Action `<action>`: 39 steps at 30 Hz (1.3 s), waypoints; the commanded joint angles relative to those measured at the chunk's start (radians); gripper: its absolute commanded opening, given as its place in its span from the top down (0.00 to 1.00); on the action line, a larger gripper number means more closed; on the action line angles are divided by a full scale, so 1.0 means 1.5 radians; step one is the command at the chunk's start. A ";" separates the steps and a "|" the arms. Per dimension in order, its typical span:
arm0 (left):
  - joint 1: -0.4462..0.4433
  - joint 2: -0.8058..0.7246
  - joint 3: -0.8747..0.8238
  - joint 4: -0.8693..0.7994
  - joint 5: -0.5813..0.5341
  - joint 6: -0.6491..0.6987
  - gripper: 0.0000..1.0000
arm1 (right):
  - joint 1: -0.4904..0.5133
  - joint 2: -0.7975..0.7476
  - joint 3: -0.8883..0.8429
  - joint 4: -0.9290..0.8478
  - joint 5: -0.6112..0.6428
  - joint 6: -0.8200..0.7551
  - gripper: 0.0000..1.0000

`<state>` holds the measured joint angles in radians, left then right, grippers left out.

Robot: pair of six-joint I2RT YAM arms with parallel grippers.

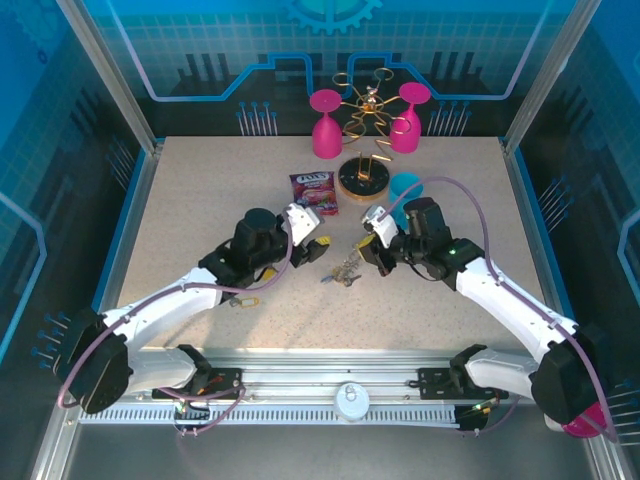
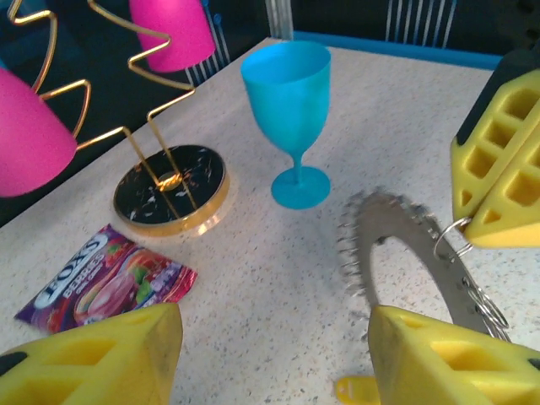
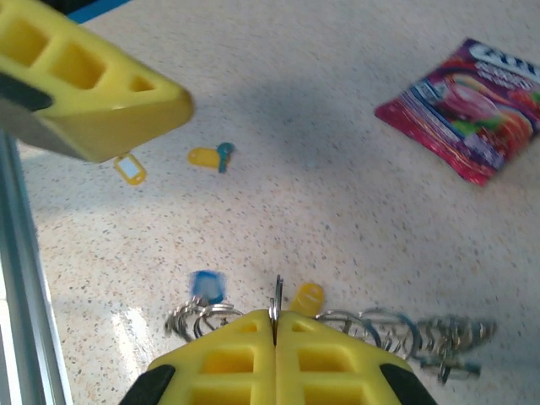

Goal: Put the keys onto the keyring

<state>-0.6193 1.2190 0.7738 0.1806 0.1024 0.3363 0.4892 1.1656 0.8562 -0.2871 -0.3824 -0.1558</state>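
Yellow fingers (image 3: 221, 361) of the right claw (image 3: 274, 319) sit at the bottom edge of its wrist view. They are pressed tight together on a thin wire loop (image 3: 277, 295) of the keyring (image 2: 395, 245).

The keyring is a flat grey metal ring with a toothed rim, hung with small wire loops. It hangs in the air from the right claw, between the two claws. A blue head (image 3: 205, 285) and a yellow head (image 3: 308, 295) show among the loops. Two keys (image 1: 246, 298) lie loose beside the left forearm, well apart from the keyring.

The left claw (image 2: 274, 333) is near the ring with its fingers parted and nothing between them.

The ring's near side is hidden behind the left claw's finger. Whether the ring hangs level or is tipped up at the pinched loop, I cannot tell. The loops blur together, and the key blades are too small to make out. A yellow scrap (image 2: 354, 391) is cut off by the frame's bottom edge.

The table (image 1: 200, 200) is speckled beige, and metal posts and blue-lit panels with a circuit pattern stand around it. At the rear are a wire rack (image 1: 362, 110) holding two pink goblets (image 1: 325, 125), a blue goblet (image 2: 291, 118) and a purple packet (image 1: 314, 192).
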 commanded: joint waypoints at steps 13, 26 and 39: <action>0.017 0.066 -0.020 0.007 0.269 0.127 0.56 | -0.002 0.023 -0.030 0.066 -0.115 -0.082 1.00; 0.016 0.089 -0.105 0.144 0.328 0.064 0.64 | 0.020 0.032 -0.030 0.059 -0.166 -0.111 1.00; 0.015 0.091 -0.117 0.152 0.336 0.067 0.68 | 0.040 0.043 -0.023 0.038 -0.158 -0.134 1.00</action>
<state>-0.5991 1.3548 0.6136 0.3771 0.5663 0.4435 0.5358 1.2312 0.8112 -0.2283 -0.6075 -0.3309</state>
